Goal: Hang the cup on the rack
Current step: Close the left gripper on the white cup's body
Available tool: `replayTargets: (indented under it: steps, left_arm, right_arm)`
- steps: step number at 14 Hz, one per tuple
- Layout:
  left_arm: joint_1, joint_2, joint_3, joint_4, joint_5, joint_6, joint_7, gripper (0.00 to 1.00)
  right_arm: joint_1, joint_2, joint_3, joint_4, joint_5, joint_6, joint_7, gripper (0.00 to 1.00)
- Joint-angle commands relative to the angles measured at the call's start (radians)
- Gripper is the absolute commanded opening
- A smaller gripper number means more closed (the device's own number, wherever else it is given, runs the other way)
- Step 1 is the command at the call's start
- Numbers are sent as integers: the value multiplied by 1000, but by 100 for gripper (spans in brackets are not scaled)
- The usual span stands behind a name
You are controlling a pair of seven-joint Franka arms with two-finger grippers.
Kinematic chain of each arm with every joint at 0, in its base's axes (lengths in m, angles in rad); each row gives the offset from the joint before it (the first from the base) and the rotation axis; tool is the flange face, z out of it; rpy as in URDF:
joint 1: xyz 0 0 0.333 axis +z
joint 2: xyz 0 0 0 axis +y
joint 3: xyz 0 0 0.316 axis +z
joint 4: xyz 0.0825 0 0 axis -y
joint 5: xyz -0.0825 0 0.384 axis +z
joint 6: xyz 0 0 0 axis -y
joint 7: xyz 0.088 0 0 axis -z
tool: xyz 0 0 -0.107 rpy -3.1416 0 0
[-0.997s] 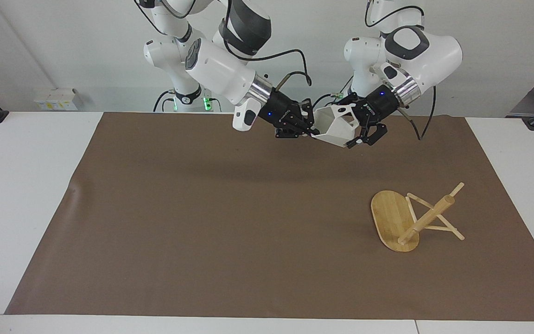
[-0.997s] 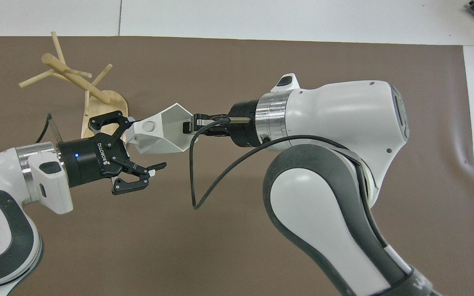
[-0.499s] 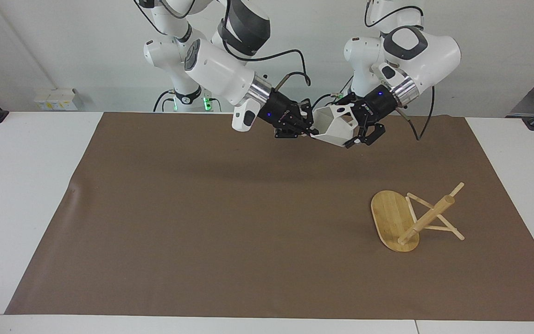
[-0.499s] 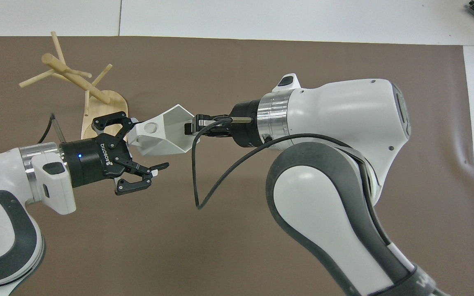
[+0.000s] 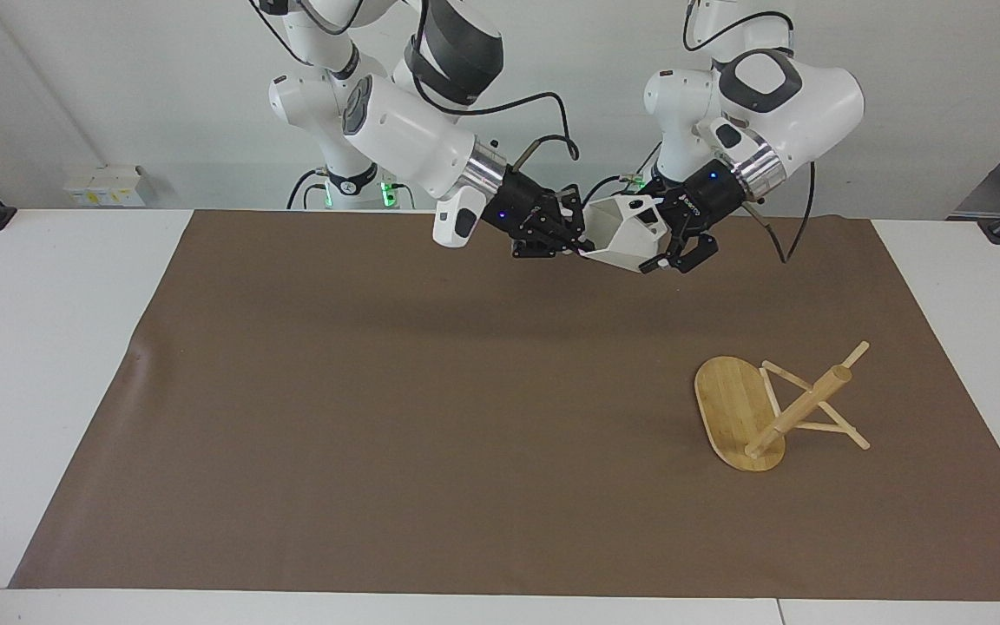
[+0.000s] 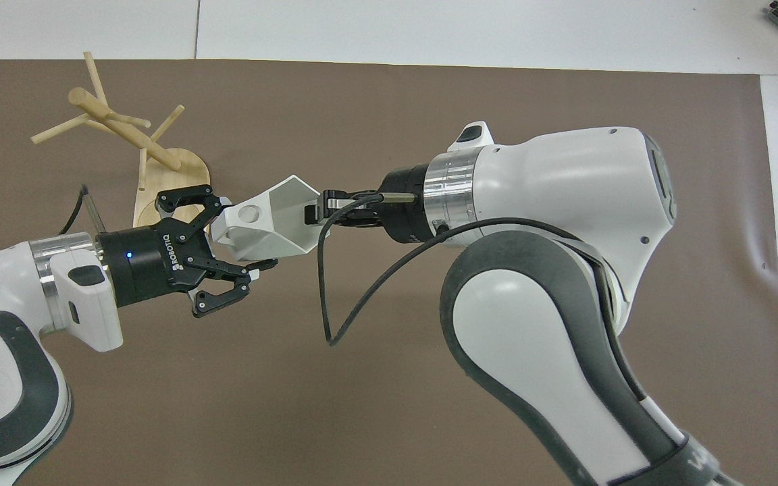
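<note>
The white faceted cup (image 5: 621, 233) (image 6: 274, 223) hangs on its side in the air between both hands, over the middle part of the mat. My right gripper (image 5: 580, 240) (image 6: 311, 210) is shut on the cup's rim wall. At the cup's narrow base end, my left gripper (image 5: 661, 241) (image 6: 237, 233) is shut on the cup, by the round hole (image 6: 248, 213). The bamboo rack (image 5: 760, 417) (image 6: 159, 175) stands upright on the mat toward the left arm's end, its post (image 6: 122, 131) and pegs rising off the oval base (image 5: 730, 404).
A brown mat (image 5: 430, 417) covers most of the white table (image 5: 40, 347). A black cable (image 6: 335, 290) loops down from the right wrist.
My left gripper's fingers have come together on the cup's base end, from wide open a second ago. The cup and both hands have barely shifted.
</note>
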Motion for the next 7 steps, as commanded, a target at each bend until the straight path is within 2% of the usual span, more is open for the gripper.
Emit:
replayTargets:
  steps: [1, 2, 3, 6, 7]
  left_arm:
    - [-2, 3, -7, 8, -11, -18, -1, 0]
    - [-2, 3, -7, 9, -11, -18, -3, 0]
    - [-2, 3, -7, 9, -11, -15, -3, 0]
    - [-2, 3, -7, 8, -10, -10, -3, 0]
    - [-1, 3, -6, 8, -10, -7, -4, 0]
  right_arm:
    - [-8, 3, 5, 13, 13, 11, 22, 0]
    - [-8, 3, 5, 13, 13, 11, 22, 0]
    - [-6, 3, 4, 13, 12, 11, 22, 15]
    - [-3, -5, 4, 10, -2, 11, 22, 36]
    - [-3, -8, 2, 9, -11, 9, 23, 40]
